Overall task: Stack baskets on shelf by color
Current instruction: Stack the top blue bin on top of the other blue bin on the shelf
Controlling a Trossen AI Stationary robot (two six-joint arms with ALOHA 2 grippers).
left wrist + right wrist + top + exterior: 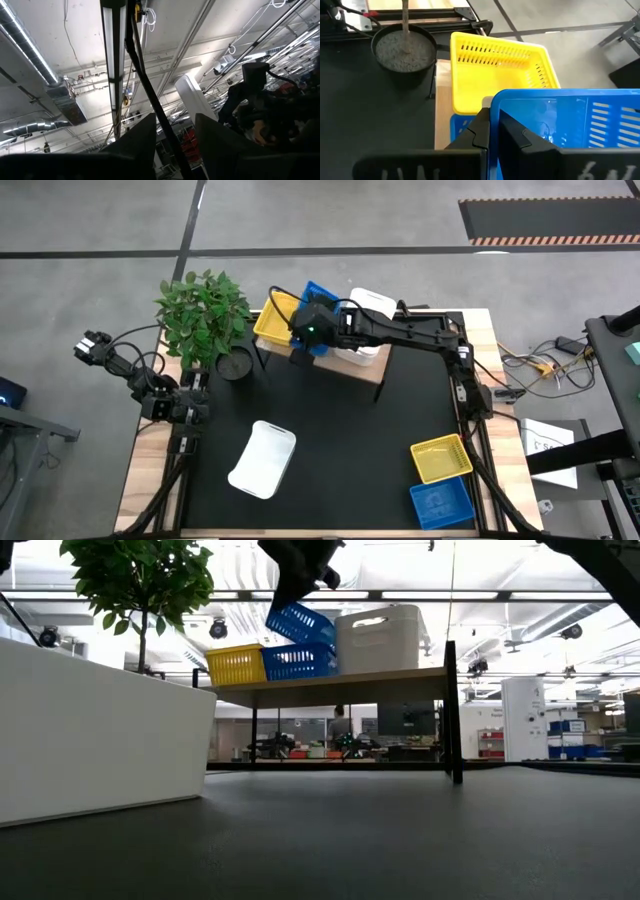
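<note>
My right gripper reaches over the shelf at the table's far side and is shut on a blue basket, which tilts above a second blue basket standing on the shelf board. A yellow basket stands on the shelf to the left of the blue ones and a white one to the right. On the table lie a white basket, a yellow basket and a blue basket. My left gripper is open, off the table's left edge, pointing up. My right gripper pinches the upper blue basket's side wall at the rim, one finger outside and one inside. The fingers come from above, slanting down. The basket is tilted, its gripped side high and its other end low over the blue basket beneath.
A potted plant stands at the table's far left, close to the shelf's yellow basket; its pot shows in the right wrist view. The black tabletop lies between the shelf and the loose baskets. Cables and equipment sit off the right edge.
</note>
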